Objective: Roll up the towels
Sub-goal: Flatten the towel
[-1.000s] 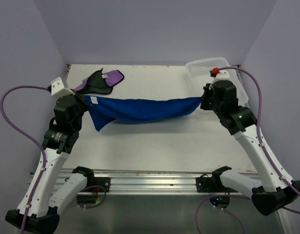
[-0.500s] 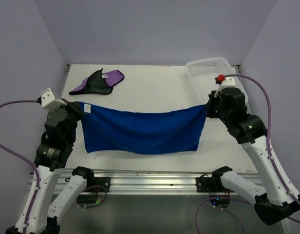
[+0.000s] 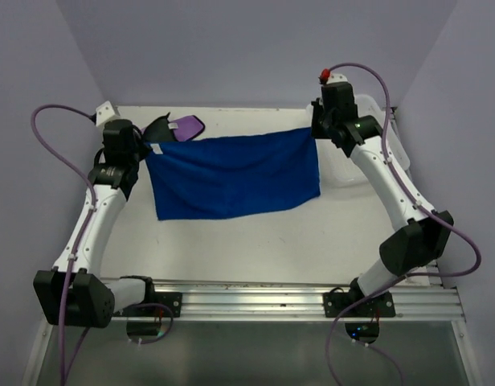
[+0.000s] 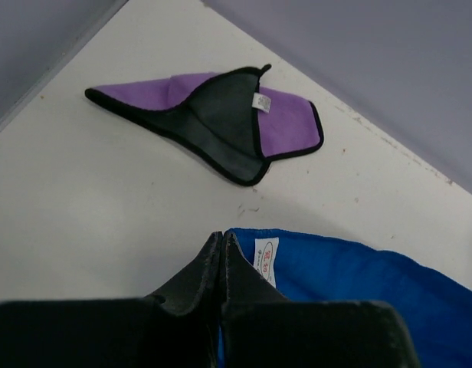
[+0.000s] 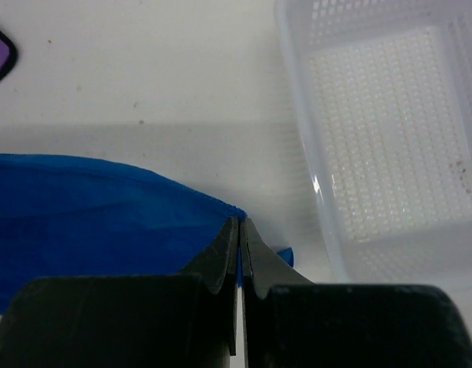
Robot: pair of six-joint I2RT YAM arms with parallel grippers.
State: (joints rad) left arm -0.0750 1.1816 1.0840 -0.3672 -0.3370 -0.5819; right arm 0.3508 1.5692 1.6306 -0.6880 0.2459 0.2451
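Carried back from the near edge toward the far half of the table [image 3: 255,241] since half a second ago: blue towel [image 3: 231,173], now opened out as a wide, nearly rectangular sheet. Far edge drawn taut between the two tools, near edge slanting a little. Cannot tell how much of the sheet rests on the table. Plain bright blue, soft short nap, with a small white label [image 4: 268,259] at the far left corner.

Left tool [image 4: 222,247] pinching that labelled corner, black fingers [image 4: 194,280] pressed together on the cloth. Right tool [image 5: 240,230] pinching the far right corner, likewise pressed together, with a sliver of blue between the tips.

Purple towel [image 4: 290,126] lying at the far left of the table, just beyond the left tool and apart from the blue one. Folded over on itself: purple face edged in black binding, dark underside turned up in a pointed flap, small white tag [image 4: 260,101] near the fold.

Basket [image 5: 297,138] at the far right, just beside the right tool: translucent white plastic, rounded corner, fine mesh floor and walls, the floor in plain sight from the right wrist.
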